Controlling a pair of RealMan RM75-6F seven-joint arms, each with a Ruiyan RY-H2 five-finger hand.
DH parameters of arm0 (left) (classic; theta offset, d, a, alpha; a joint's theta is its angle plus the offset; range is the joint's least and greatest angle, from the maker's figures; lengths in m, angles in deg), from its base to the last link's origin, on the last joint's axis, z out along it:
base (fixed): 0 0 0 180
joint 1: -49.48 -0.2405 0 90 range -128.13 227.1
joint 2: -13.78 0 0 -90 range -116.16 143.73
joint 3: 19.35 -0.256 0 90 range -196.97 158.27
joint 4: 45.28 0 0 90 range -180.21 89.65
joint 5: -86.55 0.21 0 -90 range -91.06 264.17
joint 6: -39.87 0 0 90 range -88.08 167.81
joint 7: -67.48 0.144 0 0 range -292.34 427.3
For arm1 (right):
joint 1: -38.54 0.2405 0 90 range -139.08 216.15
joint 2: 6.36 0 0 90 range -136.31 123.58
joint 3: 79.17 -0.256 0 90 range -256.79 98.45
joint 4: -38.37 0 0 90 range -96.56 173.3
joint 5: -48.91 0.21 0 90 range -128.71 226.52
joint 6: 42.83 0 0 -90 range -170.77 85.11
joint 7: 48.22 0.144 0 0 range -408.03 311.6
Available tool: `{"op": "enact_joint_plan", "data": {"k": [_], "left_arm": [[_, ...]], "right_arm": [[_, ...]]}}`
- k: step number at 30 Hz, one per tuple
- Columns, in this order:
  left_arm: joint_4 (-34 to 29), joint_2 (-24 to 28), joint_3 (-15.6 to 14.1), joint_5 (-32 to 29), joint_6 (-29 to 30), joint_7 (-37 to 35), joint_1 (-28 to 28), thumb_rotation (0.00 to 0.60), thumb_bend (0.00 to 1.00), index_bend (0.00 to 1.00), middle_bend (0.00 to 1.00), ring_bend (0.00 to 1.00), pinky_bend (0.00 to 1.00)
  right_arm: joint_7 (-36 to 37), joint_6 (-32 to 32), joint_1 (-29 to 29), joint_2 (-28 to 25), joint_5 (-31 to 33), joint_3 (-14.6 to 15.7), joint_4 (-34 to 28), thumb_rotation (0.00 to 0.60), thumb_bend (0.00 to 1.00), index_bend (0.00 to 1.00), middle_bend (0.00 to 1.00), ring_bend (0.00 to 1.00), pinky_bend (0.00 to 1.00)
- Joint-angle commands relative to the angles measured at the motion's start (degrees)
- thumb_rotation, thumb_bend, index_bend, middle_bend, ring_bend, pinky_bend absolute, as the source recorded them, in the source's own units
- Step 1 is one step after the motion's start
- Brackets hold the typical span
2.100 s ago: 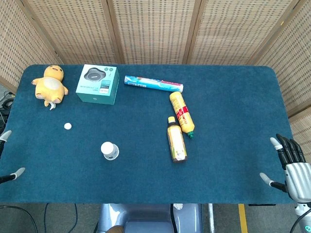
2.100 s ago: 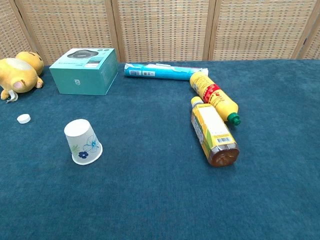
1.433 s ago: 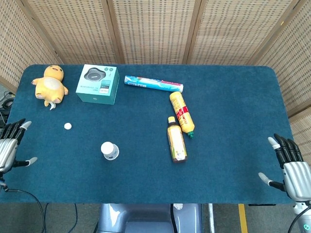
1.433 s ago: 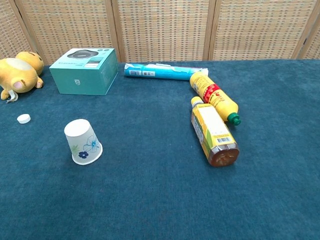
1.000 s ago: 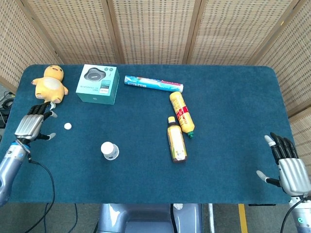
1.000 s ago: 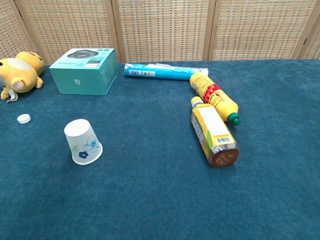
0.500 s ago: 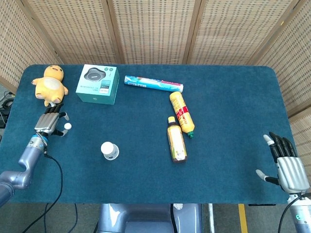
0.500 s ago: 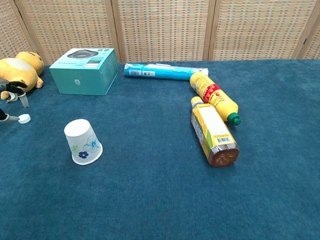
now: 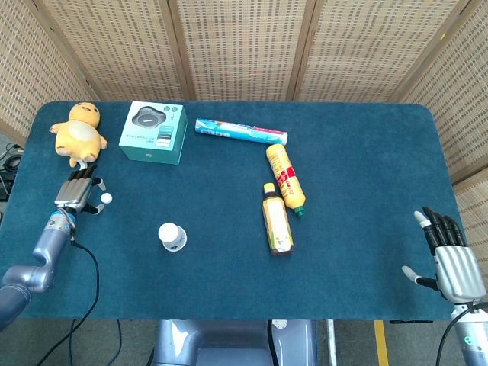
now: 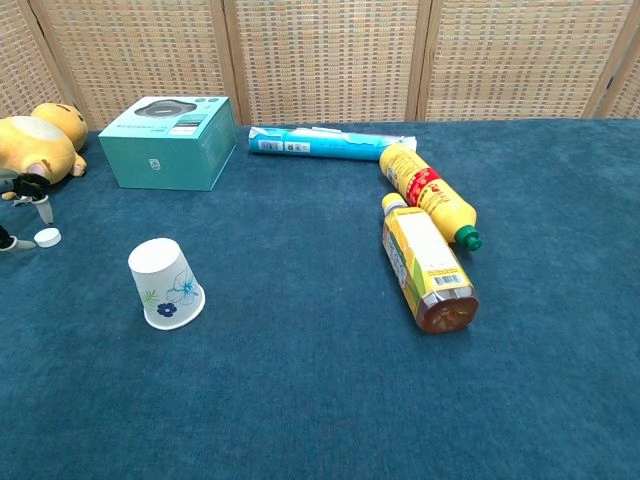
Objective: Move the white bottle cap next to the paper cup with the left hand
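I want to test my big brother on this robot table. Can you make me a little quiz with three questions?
1. True or false: the paper cup stands upside down.
2. Which hand is beside the white bottle cap? A) left hand B) right hand
3. Fill in: the toothpaste box lies right of the teal ____.

Key: 1 true; 2 A; 3 box.
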Motion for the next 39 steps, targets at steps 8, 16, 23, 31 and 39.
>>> {"op": "enact_joint_plan", "data": {"k": [8, 16, 23, 31, 39], "left_arm": [[2.82, -1.45, -0.06, 0.15, -1.9, -2.13, 0.52, 0.6, 0.35, 0.39, 0.0, 0.0, 0.0], [2.16, -1.47, -0.32, 1.01, -2.12, -2.92, 1.1, 0.6, 0.36, 0.43, 0.0, 0.0, 0.0], [1.44, -0.91, -0.33, 1.01, -1.62, -2.74, 0.81, 0.6, 0.36, 0.54, 0.0, 0.0, 0.0], [-5.04, 3.21, -0.41, 2.82, 3.12, -5.62, -0.66, 0.6, 0.36, 0.54, 0.0, 0.0, 0.0], [-20.24, 11.65, -3.12, 9.17, 12.58, -7.96, -3.54, 0.6, 0.35, 0.54, 0.0, 0.0, 0.0]], "right_arm": [[-0.07, 0.4, 0.17, 0.18, 0.45, -0.09, 0.18, 0.6, 0.0, 0.01, 0.0, 0.0, 0.0], [0.34, 0.18, 0.08, -0.01, 0.42, -0.09, 0.14, 0.6, 0.0, 0.01, 0.0, 0.0, 0.0], [0.72, 0.09, 0.03, -0.16, 0.42, -0.1, 0.09, 0.6, 0.0, 0.01, 0.0, 0.0, 0.0], [1.2, -0.12, -0.07, -0.4, 0.29, -0.06, -0.11, 0.6, 0.0, 0.01, 0.0, 0.0, 0.0], [2.3, -0.71, -0.34, -0.96, 0.09, -0.1, -0.4, 0.6, 0.0, 0.01, 0.0, 0.0, 0.0]]}}
